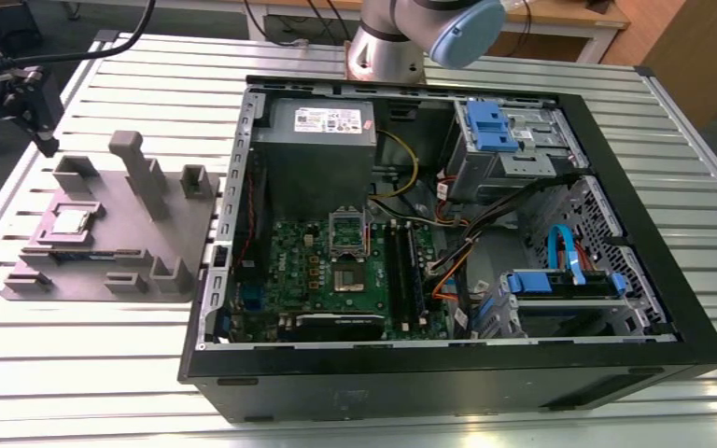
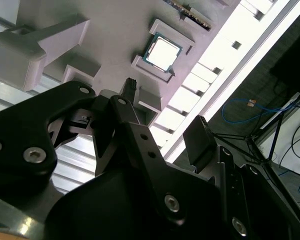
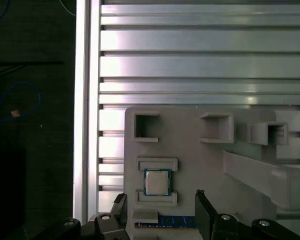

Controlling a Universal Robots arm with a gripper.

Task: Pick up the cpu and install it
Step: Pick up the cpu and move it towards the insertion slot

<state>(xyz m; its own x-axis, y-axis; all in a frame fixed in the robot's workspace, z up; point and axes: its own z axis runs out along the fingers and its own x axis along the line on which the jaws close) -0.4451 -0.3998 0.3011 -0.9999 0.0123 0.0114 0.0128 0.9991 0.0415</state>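
Exterior view, upper left of the frame: holding the tool (image 1: 42, 140) open, empty, near the cpu (image 1: 72, 220) lying in a grey fixture (image 1: 147, 238).

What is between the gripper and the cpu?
Nothing blocks it: in the first wrist view the open gripper hangs over the fixture, and only the pocket's raised lip shows between its fingers and the cpu.

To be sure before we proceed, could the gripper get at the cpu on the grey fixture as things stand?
Probably yes: the cpu lies uncovered in its shallow seat on the grey fixture, the gripper hovers over it with jaws open, and the fixture's tall posts stand off to one side.
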